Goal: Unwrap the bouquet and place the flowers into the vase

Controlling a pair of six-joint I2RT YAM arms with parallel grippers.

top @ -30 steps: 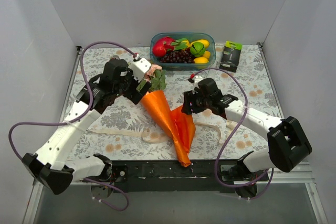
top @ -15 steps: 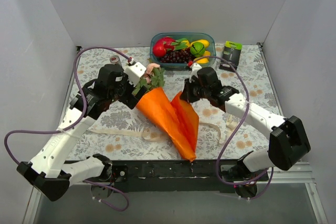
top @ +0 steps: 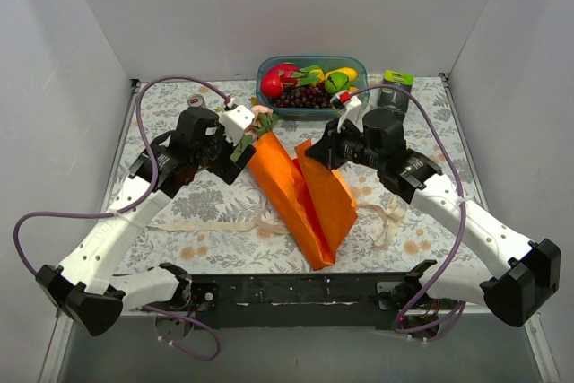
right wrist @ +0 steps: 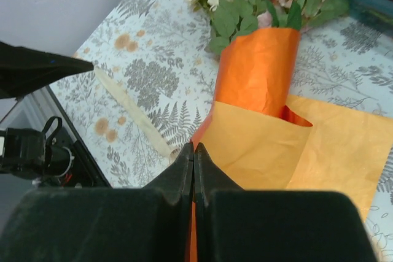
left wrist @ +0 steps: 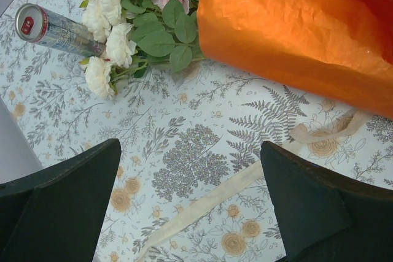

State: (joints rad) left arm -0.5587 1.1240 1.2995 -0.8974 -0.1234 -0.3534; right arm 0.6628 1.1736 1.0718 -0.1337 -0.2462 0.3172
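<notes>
Looking down on the table (top: pixel 430 123) now; the bouquet (top: pixel 285 187) lies on its side in the middle, narrow end toward me, heads pointing away toward the tub of fruit (top: pixel 291 113) at the back. The orange paper (right wrist: pixel 258 72) has come partly open; one flap spreads flat to the right of the cone, and its edge is raised up to my right arm. The right jaws are pressed fully together, and on the wrist camera that paper edge runs straight in under the tips; I read that as a pinch on the paper. The flowers (left wrist: pixel 123 35) poke out of the cone's wide mouth, cream and pink heads with green leaves; the cream ones touch a silver can (left wrist: pixel 55 29) standing upright just beyond them. The left jaws are spread as wide as they go with nothing between them; they hang over bare cloth just beside the flower heads, clear of the paper. A cream ribbon (left wrist: pixel 245 182) trails loose across the cloth under them. A black-and-green box (top: pixel 395 85) stands at the back right, partly hidden by my right arm.
</notes>
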